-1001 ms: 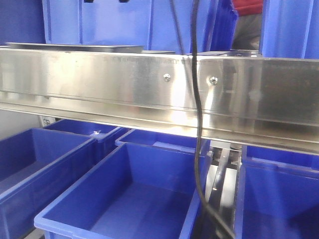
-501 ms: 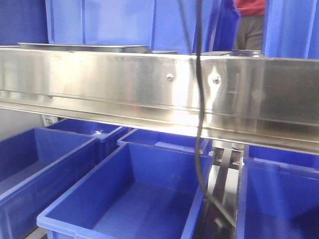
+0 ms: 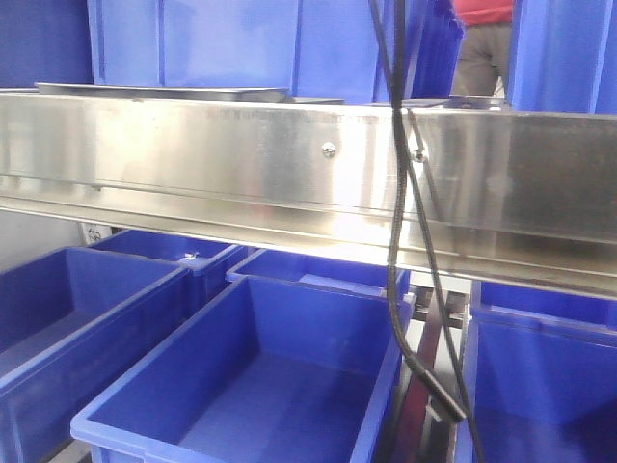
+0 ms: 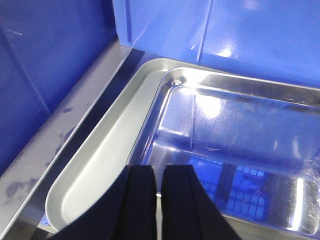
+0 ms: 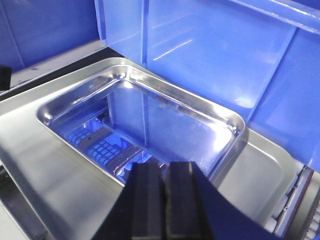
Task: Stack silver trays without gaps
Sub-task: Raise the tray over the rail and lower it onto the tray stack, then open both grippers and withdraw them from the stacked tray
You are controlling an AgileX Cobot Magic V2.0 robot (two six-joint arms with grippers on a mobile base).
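Where the mirror-bright silver trays [image 4: 230, 125] lie nested against ribbed blue bin walls [image 4: 60, 55], upper one apparently offset inside the matte lower rim [image 4: 100, 160]. Left gripper [image 4: 159, 200] above their near edge, black pads almost together, holding nothing. Right gripper [image 5: 161, 205] likewise pressed narrow, empty.

a broad steel shelf rail [image 3: 241, 174] with two screw heads [image 3: 329, 149] spans the view. edge-on above its left part lies a slim silver tray [image 3: 159, 92], backed by upright blue bins [image 3: 251, 43]. a black cable [image 3: 397, 241] hangs down across the rail, just beside the right screw. below, open deep blue bins [image 3: 260, 386] sit side by side — a person in a red top [image 3: 482, 39] stands at the upper right.
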